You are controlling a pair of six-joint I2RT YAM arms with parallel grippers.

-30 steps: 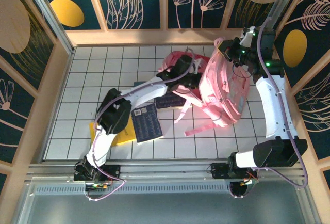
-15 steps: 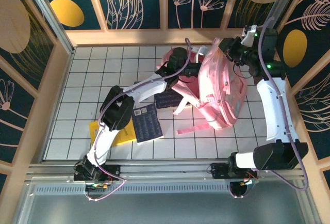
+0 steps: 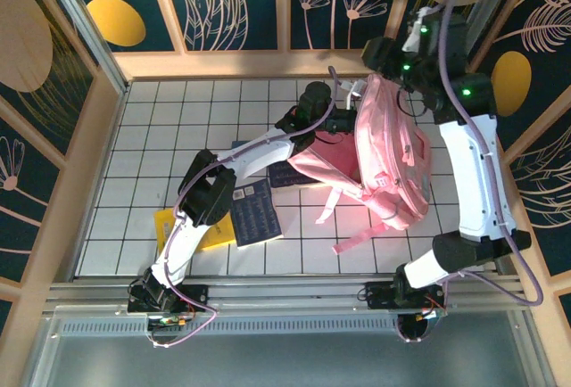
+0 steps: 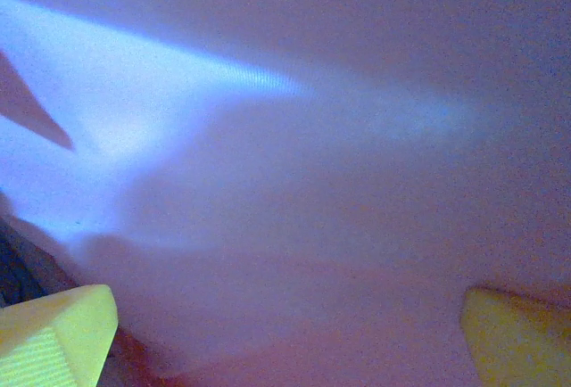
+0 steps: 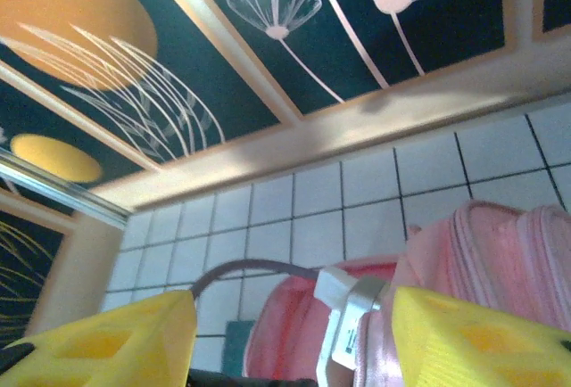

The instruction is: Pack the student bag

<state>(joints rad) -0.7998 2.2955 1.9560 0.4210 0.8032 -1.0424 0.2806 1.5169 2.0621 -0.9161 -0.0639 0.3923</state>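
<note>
The student bag (image 3: 388, 160), a large pink backpack, lies on the white tiled table right of centre, its straps trailing toward the near edge. My left gripper (image 4: 285, 338) is pushed into the bag's mouth; its yellow fingers (image 4: 53, 338) stand wide apart with only pink lining (image 4: 294, 182) before them. My right gripper (image 5: 290, 338) hovers open above the bag's top end (image 5: 508, 244), by the back wall, nothing between its fingers. From overhead, the right gripper (image 3: 385, 53) is just beyond the bag's far edge.
A dark blue book (image 3: 254, 211) and a yellow flat item (image 3: 186, 226) lie near the left arm. Another dark book (image 3: 293, 175) sits partly under the bag. A wooden rim (image 3: 259, 64) bounds the table at the back and sides.
My right gripper has opened, let go of the bag's top and lifted toward the back wall. The bag has sagged down. The left arm has pushed further into the bag.
</note>
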